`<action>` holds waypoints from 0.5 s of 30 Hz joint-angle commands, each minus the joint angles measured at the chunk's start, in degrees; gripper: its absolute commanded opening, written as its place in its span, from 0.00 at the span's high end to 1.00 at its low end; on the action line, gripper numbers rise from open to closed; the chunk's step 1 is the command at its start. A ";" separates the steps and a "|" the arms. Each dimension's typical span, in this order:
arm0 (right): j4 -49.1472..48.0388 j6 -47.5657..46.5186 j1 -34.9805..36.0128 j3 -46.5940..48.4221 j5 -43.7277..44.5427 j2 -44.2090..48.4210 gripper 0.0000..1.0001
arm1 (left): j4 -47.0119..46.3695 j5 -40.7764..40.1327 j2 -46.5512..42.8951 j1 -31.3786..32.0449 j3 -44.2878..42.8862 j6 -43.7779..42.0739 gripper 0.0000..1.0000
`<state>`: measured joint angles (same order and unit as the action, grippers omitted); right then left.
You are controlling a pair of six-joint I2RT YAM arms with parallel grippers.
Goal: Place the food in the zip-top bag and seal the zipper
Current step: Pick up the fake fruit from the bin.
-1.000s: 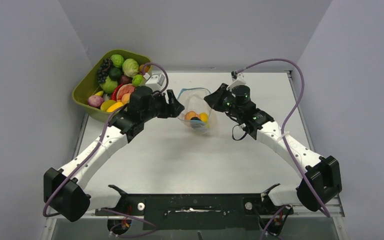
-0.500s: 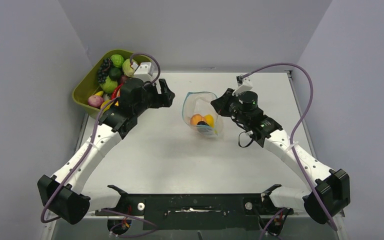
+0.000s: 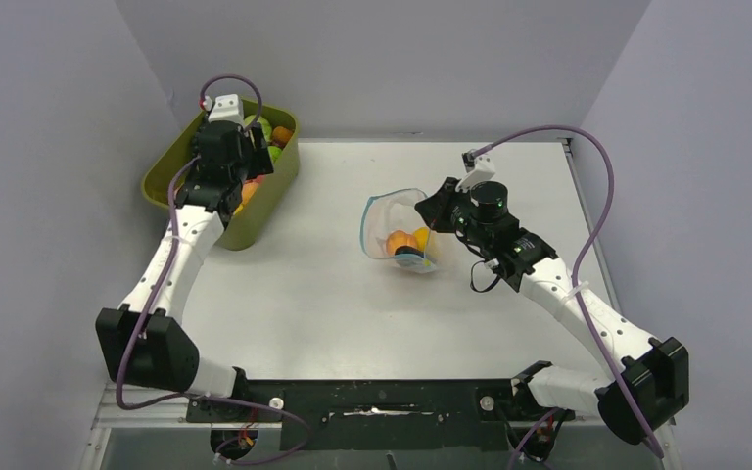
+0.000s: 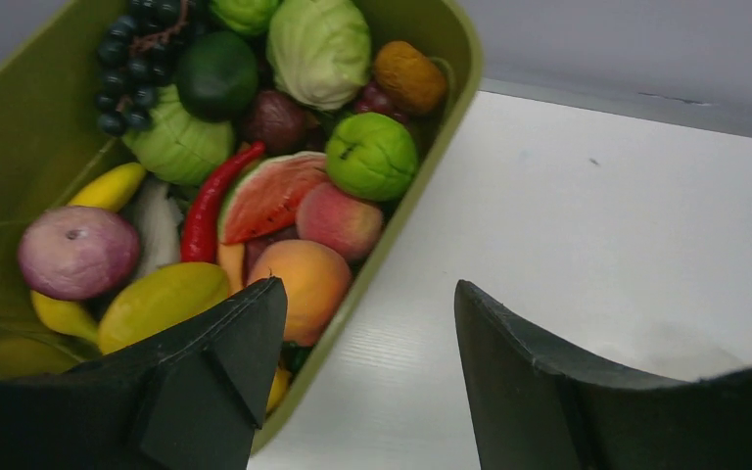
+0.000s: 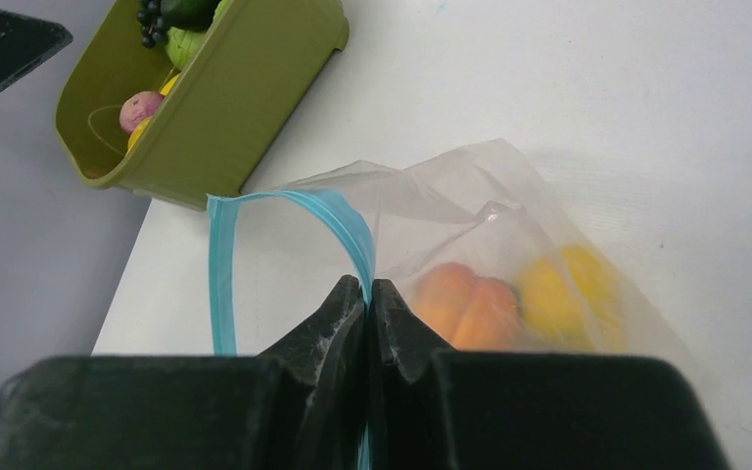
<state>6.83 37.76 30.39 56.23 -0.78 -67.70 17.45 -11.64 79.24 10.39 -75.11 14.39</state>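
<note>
Since a second ago the left hand (image 3: 238, 162) has swung away from the bag (image 3: 392, 211) to the green tub (image 3: 264, 211) at ten o'clock on the bench (image 3: 333, 304), and the bag has slid a little toward four o'clock. From its wrist camera the left hand (image 4: 367, 294) stands wide with nothing between its fingers: one finger hangs over the fruit, the other over bare bench (image 4: 597, 215), with the tub's rim running between them. Just past the finger at twelve o'clock lies a peach (image 4: 299, 284). Beyond it are a watermelon slice (image 4: 269, 191), a red chili (image 4: 206, 211), a green apple (image 4: 372, 155) and a cabbage (image 4: 318, 49), all inside the tub (image 4: 20, 127).

The right hand (image 5: 367, 284) is pinched tight on the blue zipper (image 5: 217, 264) of the bag (image 5: 450, 196), whose mouth gapes toward nine o'clock. Inside the bag, near bench centre, sit an orange fruit (image 5: 460, 304) and a yellow fruit (image 5: 568, 289), touching
</note>
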 commanded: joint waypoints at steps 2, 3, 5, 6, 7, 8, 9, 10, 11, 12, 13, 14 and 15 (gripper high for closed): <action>-2.15 -1.39 -0.45 3.10 -1.40 0.16 1.00 | -4.01 -10.18 6.70 -3.04 -6.87 -8.68 0.39; -2.31 -1.37 -0.55 3.10 -1.42 0.20 1.00 | -4.72 -10.92 7.67 -3.87 -7.29 -9.17 0.40; -2.42 -1.12 -0.47 2.97 -1.43 0.20 1.00 | -6.53 -9.88 9.22 -6.49 -7.74 -9.04 0.41; -2.50 -1.06 -0.49 2.86 -1.37 0.20 1.00 | -7.51 -8.31 9.89 -8.20 -8.08 -8.75 0.41; -2.50 -0.96 -0.50 2.80 -1.35 0.27 1.00 | -8.53 -6.63 10.70 -9.75 -8.21 -8.66 0.42; -2.50 -0.87 -0.51 2.75 -1.34 0.14 1.00 | -9.25 -5.65 11.61 -10.97 -8.68 -8.68 0.42; -2.52 -0.80 -0.52 2.75 -1.33 0.07 1.00 | -9.43 -5.18 12.57 -12.63 -9.51 -8.64 0.42; -2.50 -0.74 -0.53 2.80 -1.33 0.08 1.00 | -9.56 -4.93 13.76 -13.83 -10.29 -8.74 0.42; -2.45 -0.69 -0.55 2.90 -1.29 -0.09 1.00 | -9.85 -4.53 14.74 -14.88 -10.91 -8.68 0.42; -2.43 -0.63 -0.59 3.04 -1.27 -0.14 1.00 | -10.22 -3.52 15.54 -16.08 -11.40 -8.68 0.43; -2.43 -0.54 -0.55 3.14 -1.19 -0.27 1.00 | -10.51 -2.31 16.30 -17.08 -11.90 -8.53 0.45; -2.39 -0.51 -0.62 3.25 -1.05 -0.41 1.00 | -10.71 -1.57 17.04 -17.88 -12.40 -8.32 0.46; -2.31 -0.49 -0.66 3.47 -0.95 -0.56 1.00 | -10.87 -0.88 17.79 -18.54 -12.94 -8.16 0.46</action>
<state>7.22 37.47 30.30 56.23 -1.74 -68.03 12.21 -16.21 95.35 -5.52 -83.50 6.72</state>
